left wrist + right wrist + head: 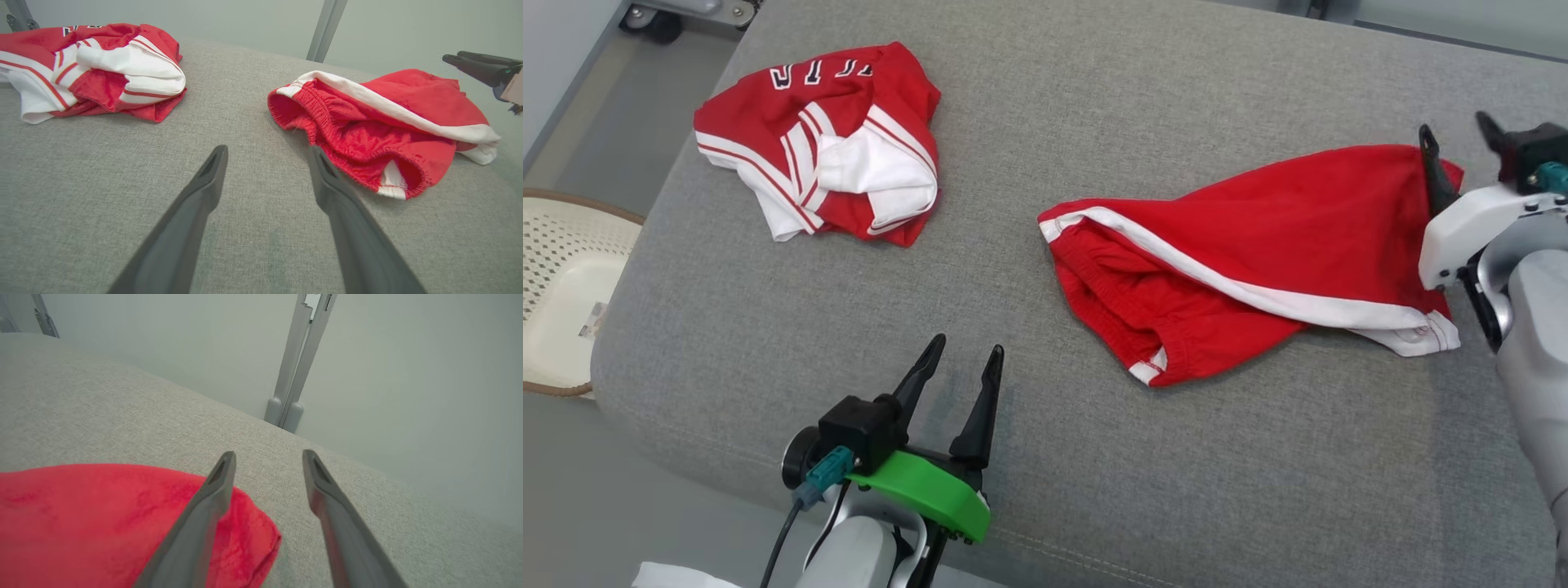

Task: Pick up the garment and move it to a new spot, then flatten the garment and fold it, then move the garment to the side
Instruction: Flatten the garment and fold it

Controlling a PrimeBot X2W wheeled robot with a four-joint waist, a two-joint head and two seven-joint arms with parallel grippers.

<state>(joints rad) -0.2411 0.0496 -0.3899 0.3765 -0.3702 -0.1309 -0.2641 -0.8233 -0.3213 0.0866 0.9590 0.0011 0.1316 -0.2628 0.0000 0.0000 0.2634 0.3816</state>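
The garment, a pair of red shorts [1258, 245] with a white side stripe, lies crumpled on the grey cushioned surface [1094, 457], right of centre. Its elastic waistband opening faces my left gripper [267, 150] in the left wrist view. My right gripper [1454, 126] hovers at the shorts' far right corner, open, with nothing between its fingers. In the right wrist view, one finger [204, 514] overlaps the red corner [102, 518] while the other is over bare fabric. My left gripper [968, 345] stands open near the front edge, apart from the shorts [380, 122].
A red and white jersey [825, 139] lies bunched at the back left of the surface. A pale woven basket [564, 286] sits on the floor beyond the left edge. A grey metal post [294, 363] rises behind the far edge.
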